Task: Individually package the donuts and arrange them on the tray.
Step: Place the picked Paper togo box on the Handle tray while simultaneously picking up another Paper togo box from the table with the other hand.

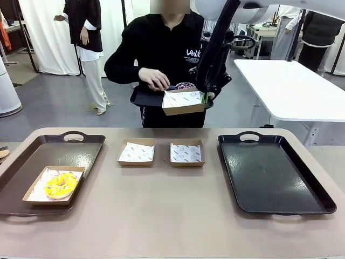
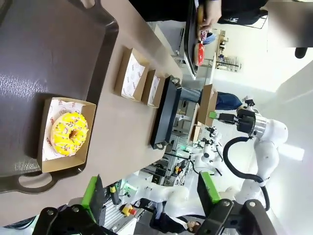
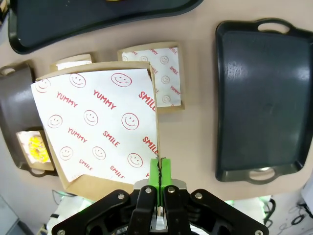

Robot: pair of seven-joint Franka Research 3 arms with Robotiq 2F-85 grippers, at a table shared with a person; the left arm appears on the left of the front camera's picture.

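1. Yellow donut (image 1: 60, 185) lies in a paper-lined box (image 1: 35, 190) at the near end of the left tray (image 1: 54, 154).
2. Sprinkled donut (image 1: 185, 86) sits on the person's tray (image 1: 145, 100), held above the table's far edge. The person's hand (image 1: 155, 79) is just beside it. The red patch (image 2: 200, 51) on that tray in the left wrist view is probably a red donut.
3. Right gripper (image 3: 159, 172) is clamped on the rim of a raised box (image 1: 183, 100), held in the air against the person's tray.
4. Left gripper (image 2: 150, 191) hovers with jaws spread wide and nothing in them, off the left tray.
5. Two empty boxes (image 1: 136, 152) (image 1: 187, 154) sit side by side mid-table. The right tray (image 1: 269, 172) is bare.
6. Surface: beige table (image 1: 161, 216).
7. Room: grey floor (image 1: 54, 108), white curtain (image 1: 46, 32), white table (image 1: 291, 86) to the right.
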